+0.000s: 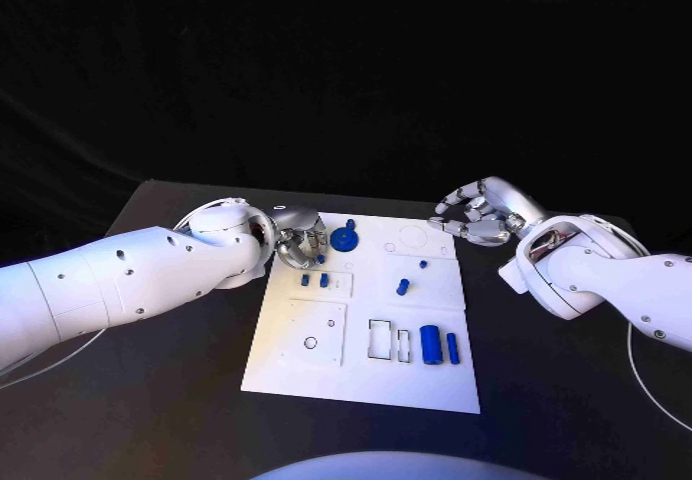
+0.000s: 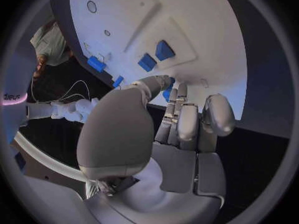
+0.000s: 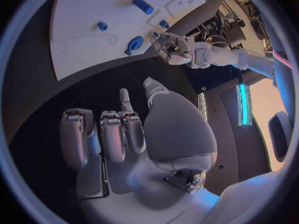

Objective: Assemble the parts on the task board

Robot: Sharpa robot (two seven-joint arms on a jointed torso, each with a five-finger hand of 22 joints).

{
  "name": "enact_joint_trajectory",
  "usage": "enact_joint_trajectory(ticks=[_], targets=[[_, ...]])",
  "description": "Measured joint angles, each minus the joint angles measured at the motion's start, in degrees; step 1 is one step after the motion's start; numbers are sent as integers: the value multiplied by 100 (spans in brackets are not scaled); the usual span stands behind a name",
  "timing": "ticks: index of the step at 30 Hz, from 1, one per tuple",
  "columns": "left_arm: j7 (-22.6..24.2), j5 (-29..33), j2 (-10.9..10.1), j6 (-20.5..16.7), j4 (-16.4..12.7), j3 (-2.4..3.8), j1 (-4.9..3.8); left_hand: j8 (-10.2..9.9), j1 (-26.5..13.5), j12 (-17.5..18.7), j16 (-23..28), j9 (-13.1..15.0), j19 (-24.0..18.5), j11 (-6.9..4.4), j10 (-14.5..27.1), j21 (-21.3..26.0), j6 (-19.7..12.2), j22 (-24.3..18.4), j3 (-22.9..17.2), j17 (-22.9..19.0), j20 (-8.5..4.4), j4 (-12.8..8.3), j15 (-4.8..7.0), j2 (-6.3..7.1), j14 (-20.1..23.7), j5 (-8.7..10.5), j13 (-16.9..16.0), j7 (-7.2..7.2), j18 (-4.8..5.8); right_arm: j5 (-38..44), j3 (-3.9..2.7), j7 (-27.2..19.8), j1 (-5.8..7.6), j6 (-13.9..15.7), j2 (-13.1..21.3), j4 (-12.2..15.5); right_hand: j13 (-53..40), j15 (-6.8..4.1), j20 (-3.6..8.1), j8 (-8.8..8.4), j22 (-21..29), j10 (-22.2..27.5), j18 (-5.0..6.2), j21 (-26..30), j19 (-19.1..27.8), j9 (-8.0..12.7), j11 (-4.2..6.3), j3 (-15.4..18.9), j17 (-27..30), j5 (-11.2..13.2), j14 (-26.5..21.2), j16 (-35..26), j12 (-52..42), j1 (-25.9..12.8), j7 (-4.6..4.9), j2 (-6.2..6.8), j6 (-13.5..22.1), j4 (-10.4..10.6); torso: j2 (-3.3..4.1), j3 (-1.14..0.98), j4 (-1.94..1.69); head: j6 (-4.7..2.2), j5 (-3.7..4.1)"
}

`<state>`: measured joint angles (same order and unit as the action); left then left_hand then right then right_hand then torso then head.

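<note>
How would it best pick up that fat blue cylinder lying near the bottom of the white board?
Probably from straight above, fingers closing across the middle of the fat blue cylinder's round sides. It lies flat on the task board, long axis running toward the robot, with a thinner blue rod close alongside, so that gap looks tight.

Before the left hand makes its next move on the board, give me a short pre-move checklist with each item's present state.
1. Left hand over the task board's far left part: ok.
2. Left hand holding a part: cannot tell; its fingers hide what lies under them.
3. Blue gear beside the left hand, unobstructed: ok.
4. Right hand off the board, holding nothing: ok.
5. Two blue cylinders lying loose on the board, not yet assembled: not ok.
</note>
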<state>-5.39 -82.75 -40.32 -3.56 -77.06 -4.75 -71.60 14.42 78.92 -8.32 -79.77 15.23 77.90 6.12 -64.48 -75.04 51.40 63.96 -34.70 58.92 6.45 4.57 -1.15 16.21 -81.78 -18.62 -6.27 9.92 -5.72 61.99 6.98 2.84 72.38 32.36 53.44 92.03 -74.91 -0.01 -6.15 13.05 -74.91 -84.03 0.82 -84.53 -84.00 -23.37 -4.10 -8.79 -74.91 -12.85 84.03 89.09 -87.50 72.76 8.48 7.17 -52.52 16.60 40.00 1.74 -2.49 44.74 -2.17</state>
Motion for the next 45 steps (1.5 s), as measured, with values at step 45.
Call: enact_joint_trajectory(ticks=[45], targets=[[2913,7146,-1173,-917,-786,104,-60,-101,101,-781,1836,-155,-2107,53,210,2573,240,-2983,586,-3202,142,-79,-123,-343,2314,0,-179,31,-451,3294,34,659,-261,-1295,-471,-452,5976,12,19,-73,-3,2178,362,1213,160,144,-92,-1915,-4,267,-11,-545,7533,921,15,846,-313,-426,6,8,-9,-85,547]])
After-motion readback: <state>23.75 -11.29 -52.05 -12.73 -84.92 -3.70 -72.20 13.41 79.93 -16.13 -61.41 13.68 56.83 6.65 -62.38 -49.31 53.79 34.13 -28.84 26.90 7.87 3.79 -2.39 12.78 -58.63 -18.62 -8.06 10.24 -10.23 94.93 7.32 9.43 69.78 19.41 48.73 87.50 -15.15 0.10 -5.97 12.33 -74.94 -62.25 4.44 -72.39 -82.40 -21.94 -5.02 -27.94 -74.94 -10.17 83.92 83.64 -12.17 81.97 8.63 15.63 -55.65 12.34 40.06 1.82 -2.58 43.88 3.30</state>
